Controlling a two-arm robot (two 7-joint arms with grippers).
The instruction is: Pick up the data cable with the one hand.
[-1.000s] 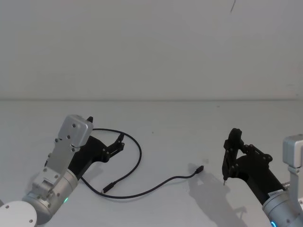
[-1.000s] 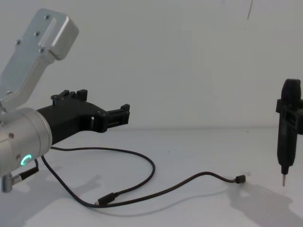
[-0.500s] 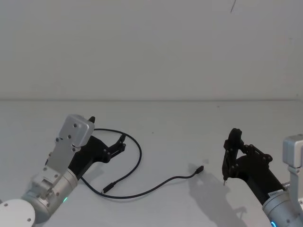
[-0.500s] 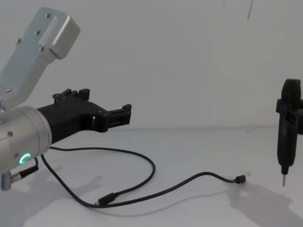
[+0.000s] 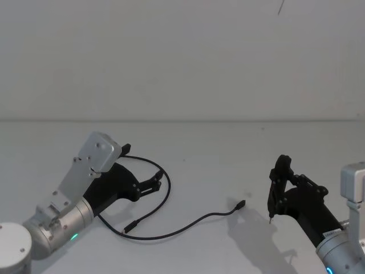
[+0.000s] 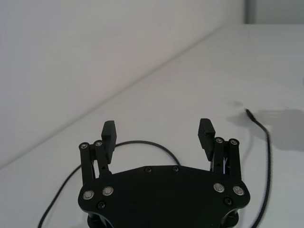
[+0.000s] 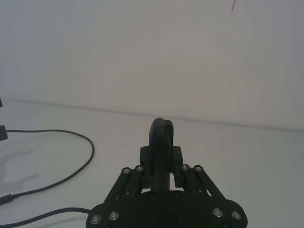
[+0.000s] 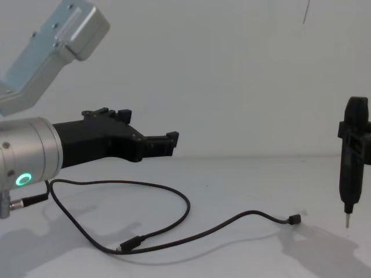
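The data cable (image 5: 169, 188) is thin and black and lies in a loose loop on the white table, one plug near the middle and the other end trailing right. It also shows from the side (image 8: 188, 209) and from each wrist (image 6: 142, 141) (image 7: 91, 151). My left gripper (image 5: 156, 181), the one hand with the green ring, hovers open above the loop's left part (image 8: 170, 144), nothing between its fingers (image 6: 157, 127). My right gripper (image 5: 278, 181) stays at the right, shut on a black pen-shaped tool (image 8: 352, 162) pointing tip-down (image 7: 161, 164).
The white table (image 5: 228, 148) runs back to a plain wall. A short black wire with a silver plug (image 8: 26, 201) hangs at my left wrist. The cable's right-hand plug (image 5: 241, 203) lies just left of the tool's tip.
My left gripper has moved forward and to the right, farther over the cable loop, and its wrist has tilted. The cable and the right arm have not moved.
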